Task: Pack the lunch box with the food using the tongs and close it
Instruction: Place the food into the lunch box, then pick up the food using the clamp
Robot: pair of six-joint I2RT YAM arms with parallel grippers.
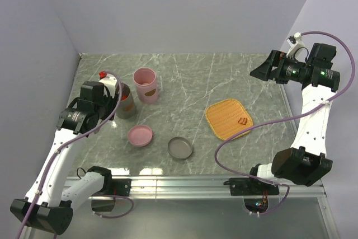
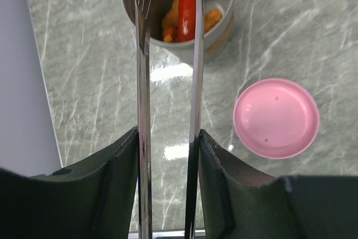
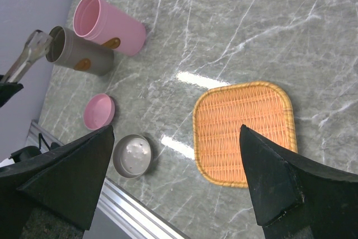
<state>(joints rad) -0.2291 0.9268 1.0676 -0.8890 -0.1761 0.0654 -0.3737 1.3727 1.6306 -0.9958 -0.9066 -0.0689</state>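
The tongs (image 2: 144, 82) are slim, bright silver metal: two thin arms running almost side by side, the left one ending in a slotted tip. The left claw (image 2: 168, 141) is clamped on them, a dark finger pressed against the outside of each arm, with a gap between the arms.

From that claw, at the left of the surface (image 1: 224, 76), the tongs reach away to the mouth of the grey container (image 2: 221, 26). A red strip (image 2: 187, 9) and orange chunks (image 2: 212, 19) lie inside it; whether the tips touch them I cannot tell.

A pink lid (image 2: 276, 117) lies to the right of the tongs, near. The right claw (image 3: 176, 132) is spread wide and holds nothing, high over the far right, above an orange tray (image 1: 226, 117) carrying one red piece (image 1: 243, 120).
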